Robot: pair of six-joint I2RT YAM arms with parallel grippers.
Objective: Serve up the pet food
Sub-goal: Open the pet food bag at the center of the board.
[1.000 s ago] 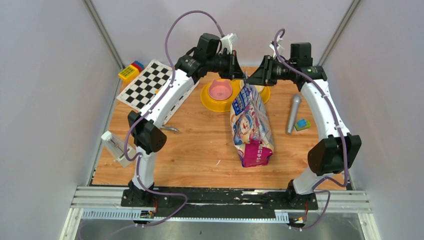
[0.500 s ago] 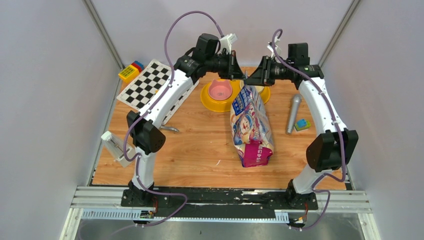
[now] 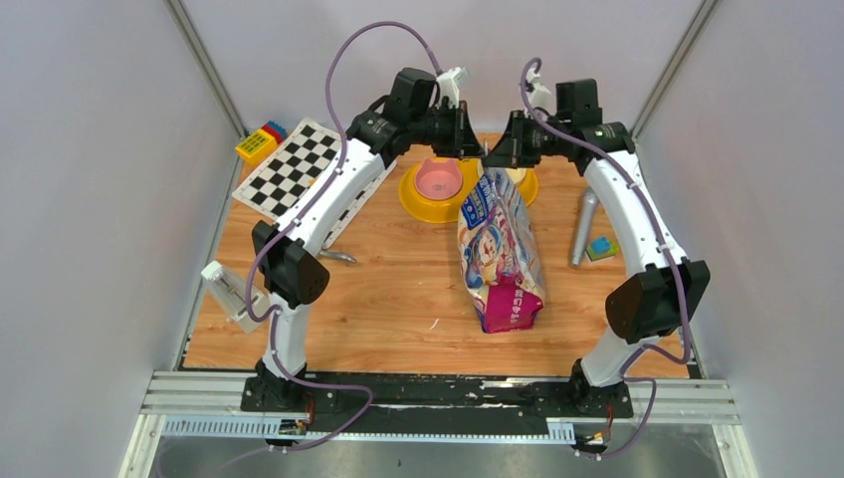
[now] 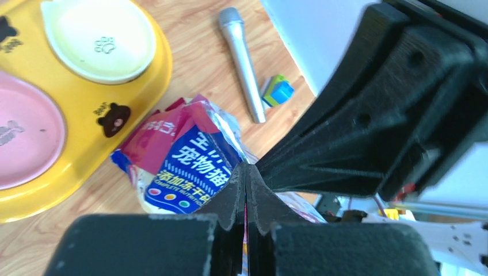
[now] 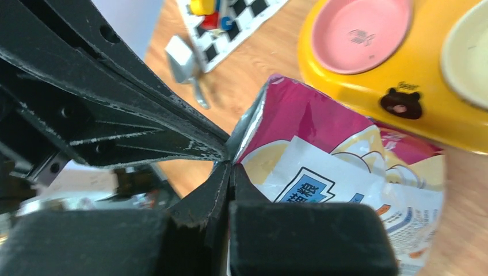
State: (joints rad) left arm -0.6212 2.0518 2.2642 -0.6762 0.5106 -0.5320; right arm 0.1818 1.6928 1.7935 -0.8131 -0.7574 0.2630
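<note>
The glossy blue-and-pink pet food bag point(image 3: 500, 249) stands upright mid-table, its top end towards the yellow double-bowl feeder point(image 3: 416, 207). My left gripper point(image 3: 479, 155) and right gripper point(image 3: 491, 157) meet tip to tip at that top end. In the left wrist view the left gripper point(image 4: 246, 172) is shut on the bag's point(image 4: 184, 167) edge. In the right wrist view the right gripper point(image 5: 231, 165) is shut on the bag's point(image 5: 322, 144) pink corner. The kibble is hidden inside the bag. Both feeder bowls point(image 4: 98, 37) look empty.
A grey microphone-like cylinder point(image 3: 584, 227) and a small green-blue block point(image 3: 601, 248) lie right of the bag. A checkerboard sheet point(image 3: 294, 169) and toy blocks point(image 3: 261, 139) sit at the back left. The grey scoop point(image 5: 183, 57) lies near the checkerboard.
My right wrist has shifted a little to the left and towards the back, closer to the left gripper. The left gripper stays shut on the bag's top, and the right gripper has closed on it. The bag's body has not moved.
</note>
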